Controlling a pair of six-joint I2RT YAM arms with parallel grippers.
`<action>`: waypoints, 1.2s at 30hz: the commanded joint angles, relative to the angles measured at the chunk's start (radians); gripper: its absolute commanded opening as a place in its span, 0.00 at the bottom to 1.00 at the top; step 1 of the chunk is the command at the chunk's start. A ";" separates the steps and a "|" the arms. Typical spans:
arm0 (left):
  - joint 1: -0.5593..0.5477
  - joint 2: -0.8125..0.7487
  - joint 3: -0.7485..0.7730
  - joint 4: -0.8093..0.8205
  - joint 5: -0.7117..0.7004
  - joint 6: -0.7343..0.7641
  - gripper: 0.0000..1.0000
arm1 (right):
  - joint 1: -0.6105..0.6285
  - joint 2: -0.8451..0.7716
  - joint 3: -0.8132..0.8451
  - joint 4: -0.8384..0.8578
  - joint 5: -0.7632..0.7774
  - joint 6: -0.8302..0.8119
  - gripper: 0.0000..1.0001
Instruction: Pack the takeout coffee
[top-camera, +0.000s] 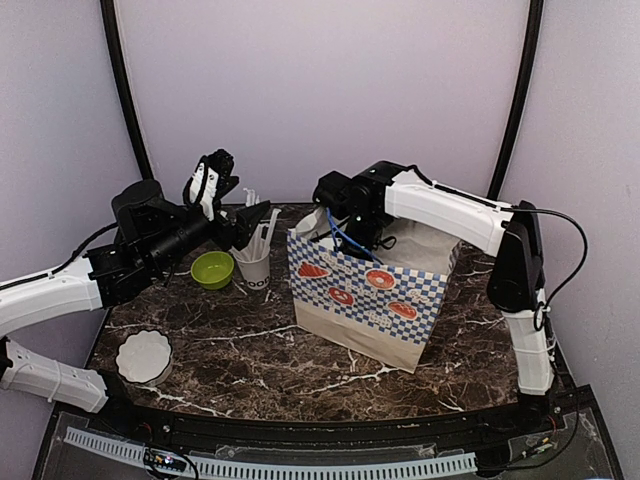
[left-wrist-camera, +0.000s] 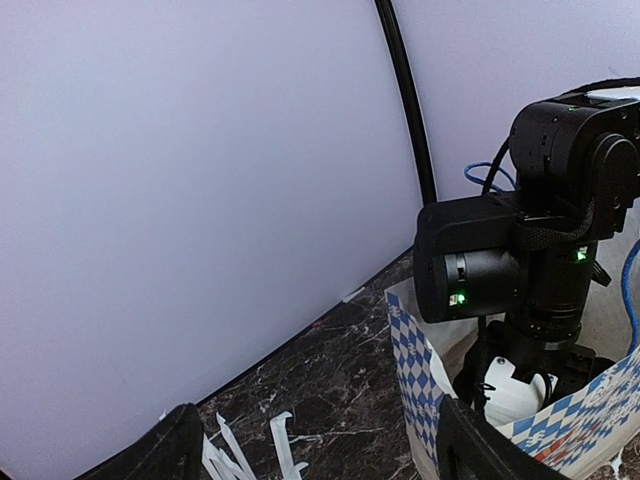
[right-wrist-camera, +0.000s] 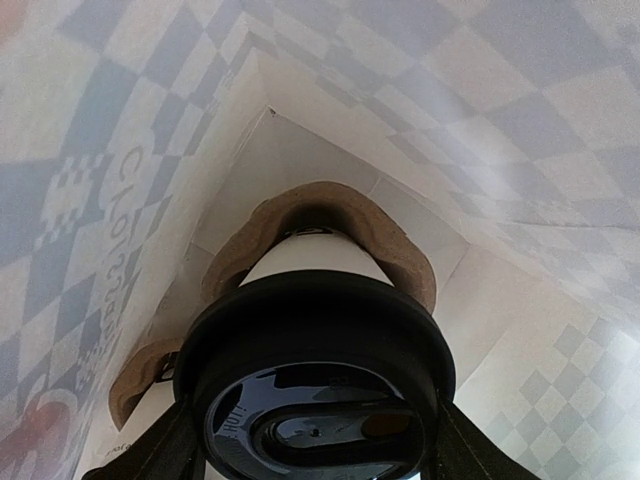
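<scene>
Right gripper (right-wrist-camera: 315, 455) was down inside the checkered paper bag (top-camera: 365, 300), jaws partly open and closed on the black lid (right-wrist-camera: 320, 340) of a coffee cup (right-wrist-camera: 315, 260), one finger against each side of the rim. The cup stood upright in a well of the brown pulp carrier (right-wrist-camera: 400, 240) on the bag floor; only this one cup showed clearly. Left gripper (top-camera: 248, 225) hung well above the straw cup (top-camera: 255, 268) outside the bag, jaws fully spread, holding nothing. Handling guess: thin paper wall, crushable, probably top-heavy if full; the lid is stiff but glossy and could pop off under a hard squeeze, so the upper wall just under the lid looks the safer hold. Room was tight: bag walls close on all sides of the cup, soft and easy to snag, so straight up looked like the only clean way out. Green bowl (top-camera: 212, 268) and white dish (top-camera: 143, 355) sat on the left of the table (top-camera: 300, 360), well apart from the bag.
</scene>
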 joint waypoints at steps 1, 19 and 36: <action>0.001 -0.012 -0.011 0.021 0.015 -0.002 0.83 | 0.008 0.036 -0.004 -0.101 -0.052 0.023 0.54; 0.000 0.011 0.014 -0.002 0.035 -0.009 0.82 | 0.079 -0.104 0.088 -0.095 0.049 0.064 0.99; 0.000 0.076 0.169 -0.116 0.062 0.000 0.81 | 0.077 -0.277 0.111 -0.100 0.136 -0.004 0.98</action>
